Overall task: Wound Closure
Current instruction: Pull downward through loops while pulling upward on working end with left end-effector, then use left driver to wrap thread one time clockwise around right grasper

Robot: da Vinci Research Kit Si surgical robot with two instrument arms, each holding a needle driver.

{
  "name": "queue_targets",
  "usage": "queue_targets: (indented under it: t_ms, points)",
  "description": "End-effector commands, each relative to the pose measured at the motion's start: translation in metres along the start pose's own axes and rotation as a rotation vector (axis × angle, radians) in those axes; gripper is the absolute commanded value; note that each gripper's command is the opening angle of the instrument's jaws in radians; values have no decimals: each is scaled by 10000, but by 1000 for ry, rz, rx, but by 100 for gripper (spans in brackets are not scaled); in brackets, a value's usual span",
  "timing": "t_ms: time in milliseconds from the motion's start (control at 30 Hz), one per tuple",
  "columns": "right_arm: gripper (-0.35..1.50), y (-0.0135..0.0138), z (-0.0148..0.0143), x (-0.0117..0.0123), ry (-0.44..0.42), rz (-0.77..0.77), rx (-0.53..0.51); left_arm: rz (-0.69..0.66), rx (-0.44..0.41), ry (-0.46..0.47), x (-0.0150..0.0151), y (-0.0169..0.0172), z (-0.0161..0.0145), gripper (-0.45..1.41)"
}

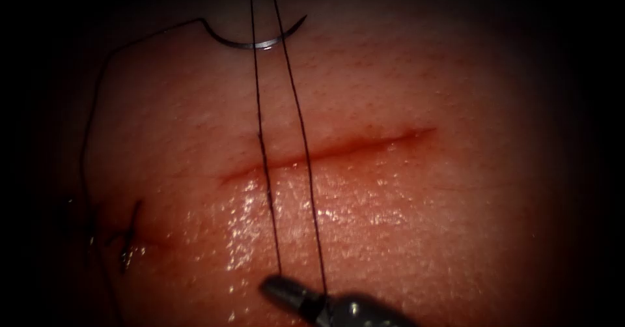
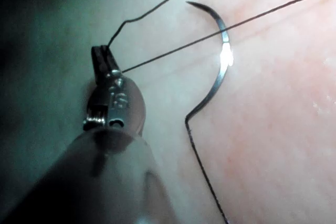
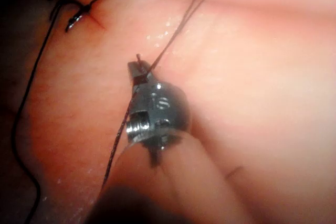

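On tissue (image 1: 456,223), free needle (image 1: 250,43), tools gripping thread (image 1: 306,157)

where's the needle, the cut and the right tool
needle (image 1: 250,44), endoscope view: middle of its curve, lying free on the tissue.
cut (image 1: 338,147), endoscope view: midway along the red line.
right arm's tool (image 1: 281,286), endoscope view: its jaws, shut on the thread.

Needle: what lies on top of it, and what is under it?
Two thread strands cross over the needle, which lies free on the tissue above the cut. The left tool and right tool each hold thread. Whether the strands touch the needle is unclear.
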Motion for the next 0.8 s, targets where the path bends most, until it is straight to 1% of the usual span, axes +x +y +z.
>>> queue_targets:
  t_ms: [33, 67, 100, 133, 167, 200, 333, 400, 433, 533, 567, 600, 633, 667, 700, 733, 800]
  points:
    - [-35, 1, 4, 11, 131, -47, 23, -41, -11, 52, 2, 2, 4, -45]
    - [-35, 3, 0, 22, 210, -119, 44, -67, -29, 88, 9, 11, -3, -45]
    - [-35, 3, 0, 22, 210, -119, 44, -67, -29, 88, 9, 11, -3, -45]
    - [51, 6, -5, 36, 303, -240, 48, -99, -69, 141, 21, 25, -16, -45]
    - [106, 8, -9, 46, 354, -308, 44, -130, -112, 193, 35, 38, -31, -45]
    - [120, 9, -11, 50, 371, -328, 42, -156, -145, 223, 46, 46, -42, -45]
    - [140, 11, -21, 65, 447, -385, 38, -197, -227, 324, 89, 68, -85, -45]
    - [141, 11, -24, 69, 463, -417, 39, -209, -268, 377, 111, 74, -106, -45]
    - [141, 12, -26, 72, 462, -421, 46, -225, -303, 420, 138, 77, -130, -45]
    - [141, 15, -29, 74, 465, -485, 47, -247, -358, 479, 179, 77, -166, -45]
    - [140, 19, -31, 75, 456, -504, 60, -252, -391, 504, 199, 79, -185, -45]
    - [136, 21, -33, 75, 447, -511, 70, -253, -403, 513, 209, 80, -193, -45]
    - [126, 24, -37, 76, 408, -531, 91, -253, -426, 531, 225, 83, -209, -45]
    - [125, 27, -41, 77, 381, -544, 104, -251, -441, 531, 235, 85, -218, -45]
    - [126, 30, -50, 80, 360, -577, 118, -253, -461, 533, 250, 88, -233, -45]
    - [126, 30, -50, 80, 360, -577, 118, -253, -461, 533, 250, 88, -233, -45]
    - [135, 31, -59, 84, 360, -600, 143, -269, -477, 537, 260, 90, -244, -45]
